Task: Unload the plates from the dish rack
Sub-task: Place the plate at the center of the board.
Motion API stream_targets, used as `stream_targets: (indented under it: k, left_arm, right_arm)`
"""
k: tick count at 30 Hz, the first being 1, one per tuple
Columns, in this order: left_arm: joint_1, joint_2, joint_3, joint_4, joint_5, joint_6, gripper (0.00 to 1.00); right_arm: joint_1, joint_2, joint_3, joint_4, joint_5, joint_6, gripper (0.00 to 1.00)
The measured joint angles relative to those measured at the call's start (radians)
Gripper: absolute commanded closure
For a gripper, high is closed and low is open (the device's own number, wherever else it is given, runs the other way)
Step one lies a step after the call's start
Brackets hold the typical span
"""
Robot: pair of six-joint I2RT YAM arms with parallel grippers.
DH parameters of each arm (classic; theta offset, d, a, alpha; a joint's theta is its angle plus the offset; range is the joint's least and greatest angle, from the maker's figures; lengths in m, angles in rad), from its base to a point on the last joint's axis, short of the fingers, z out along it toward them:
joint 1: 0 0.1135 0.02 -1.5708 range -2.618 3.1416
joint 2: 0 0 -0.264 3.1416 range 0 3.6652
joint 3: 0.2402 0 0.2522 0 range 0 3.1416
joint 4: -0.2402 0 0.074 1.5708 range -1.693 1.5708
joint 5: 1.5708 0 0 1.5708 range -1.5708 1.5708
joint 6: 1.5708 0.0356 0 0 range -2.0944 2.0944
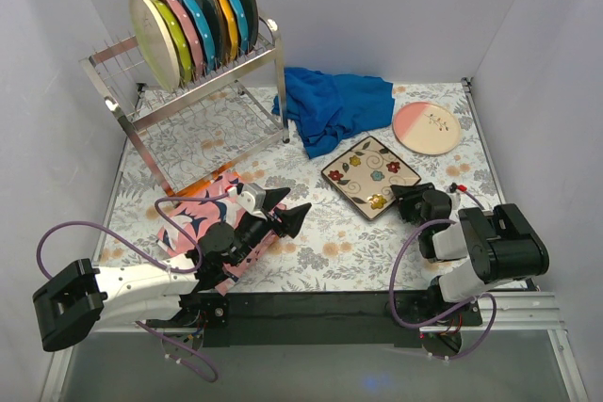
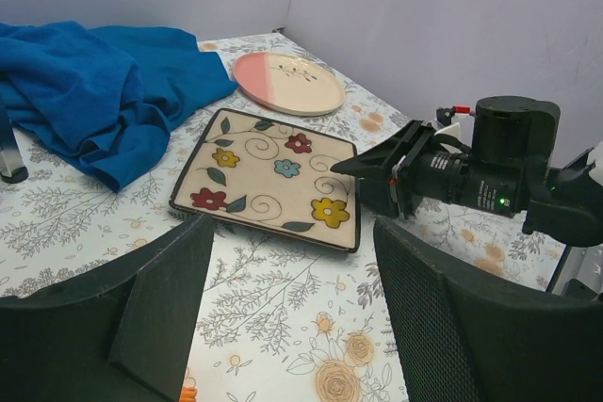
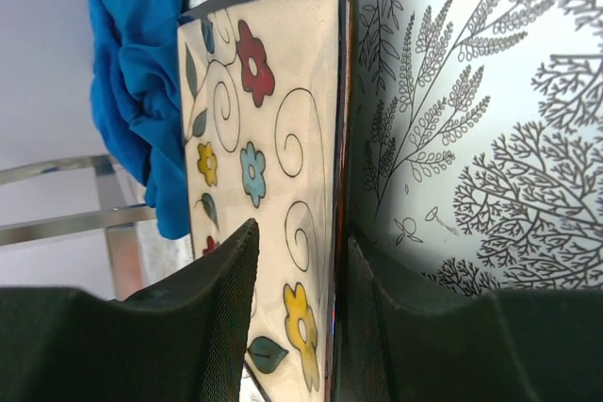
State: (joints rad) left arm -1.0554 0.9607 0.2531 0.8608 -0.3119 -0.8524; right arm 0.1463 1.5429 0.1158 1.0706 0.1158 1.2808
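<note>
We find right end effector parted astride the rim of square cream floral plate; left end effector wide, empty. Brittle, slick glaze: we'd pinch rims.

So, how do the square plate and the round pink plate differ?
The square plate has a dark rim and coloured flowers; the round plate is half pink, half cream. The square plate's edge sits between the jaws of the right gripper; the round plate is untouched. Both lie flat.

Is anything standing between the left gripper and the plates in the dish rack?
Nothing loose visible. Between the left gripper and the plates is only the dish rack's own lower tier; the blue cloth lies aside, to its right.
</note>
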Motion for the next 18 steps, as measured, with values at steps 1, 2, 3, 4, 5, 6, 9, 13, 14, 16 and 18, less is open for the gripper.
stream_targets:
  k: [1,2,3,4,5,6,9,13,14,16,18]
  left_arm:
    - [-0.001,0.000,0.000,0.000,0.000,0.000,0.33]
    - [-0.001,-0.001,0.000,0.000,-0.001,0.000,0.33]
    - [-0.002,-0.002,0.000,0.000,-0.002,0.000,0.33]
    - [-0.002,-0.002,0.000,0.000,-0.003,0.000,0.33]
    - [-0.003,-0.003,0.000,0.000,-0.003,0.000,0.33]
    - [-0.003,-0.004,0.000,0.000,-0.003,0.000,0.33]
    - [-0.005,-0.009,0.000,0.000,-0.003,0.000,0.33]
    - [-0.009,-0.020,0.000,0.000,-0.006,0.001,0.33]
    - [-0.010,-0.023,0.000,0.000,-0.006,0.001,0.33]
    - [-0.010,-0.029,0.000,0.000,-0.007,0.001,0.33]
    - [-0.013,-0.032,0.000,0.000,-0.007,0.001,0.33]
  right_arm:
    - [0.000,-0.018,0.008,-0.035,0.003,-0.014,0.56]
    - [0.000,-0.035,0.016,-0.068,0.005,-0.031,0.56]
    - [0.000,-0.045,0.023,-0.093,0.005,-0.047,0.57]
    - [0.000,-0.052,0.032,-0.113,0.005,-0.058,0.57]
    - [0.000,-0.056,0.044,-0.137,0.005,-0.071,0.58]
    - [0.000,-0.055,0.057,-0.154,0.003,-0.083,0.58]
    - [-0.002,-0.043,0.083,-0.179,-0.008,-0.102,0.60]
    - [-0.002,-0.007,0.109,-0.177,-0.024,-0.106,0.64]
    - [-0.002,-0.002,0.113,-0.178,-0.026,-0.106,0.65]
    - [-0.002,0.004,0.117,-0.178,-0.028,-0.106,0.65]
    - [-0.002,0.008,0.121,-0.177,-0.029,-0.106,0.66]
